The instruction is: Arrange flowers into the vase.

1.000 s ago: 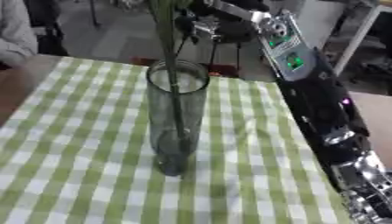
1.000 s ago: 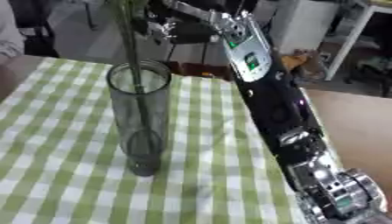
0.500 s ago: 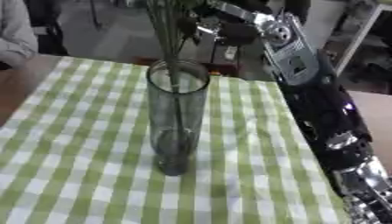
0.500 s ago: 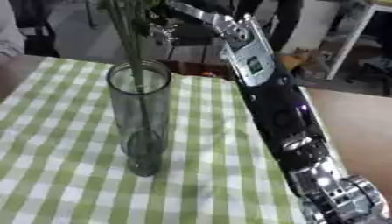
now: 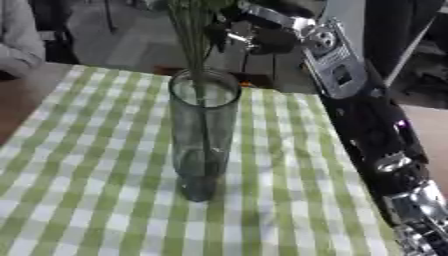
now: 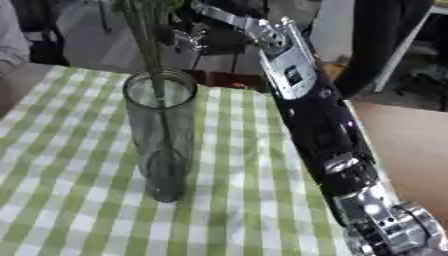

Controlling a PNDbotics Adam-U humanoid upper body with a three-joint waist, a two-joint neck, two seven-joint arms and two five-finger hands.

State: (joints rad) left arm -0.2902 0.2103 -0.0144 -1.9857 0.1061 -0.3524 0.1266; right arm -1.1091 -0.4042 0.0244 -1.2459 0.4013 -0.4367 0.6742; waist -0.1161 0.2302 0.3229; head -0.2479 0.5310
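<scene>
On the left of the worktop point(image 5: 79, 165), covered with a green-and-white checked cloth point(image 5: 96, 200), nothing else lies near the vase. Left of centre stands the tall glass vase point(image 5: 203, 137), upright on the cloth. A bunch of green flower stems point(image 5: 194, 45) runs down through its mouth and deep inside; the blooms are out of view above. To the right, the right robot hand point(image 5: 234, 31) sits just beside the stems above the rim, at the end of the black and silver arm point(image 6: 315, 120); whether it grips them I cannot tell. The left robot hand is not visible. The task looks nearly finished: stems are in, release remains. No readable writing appears anywhere.
</scene>
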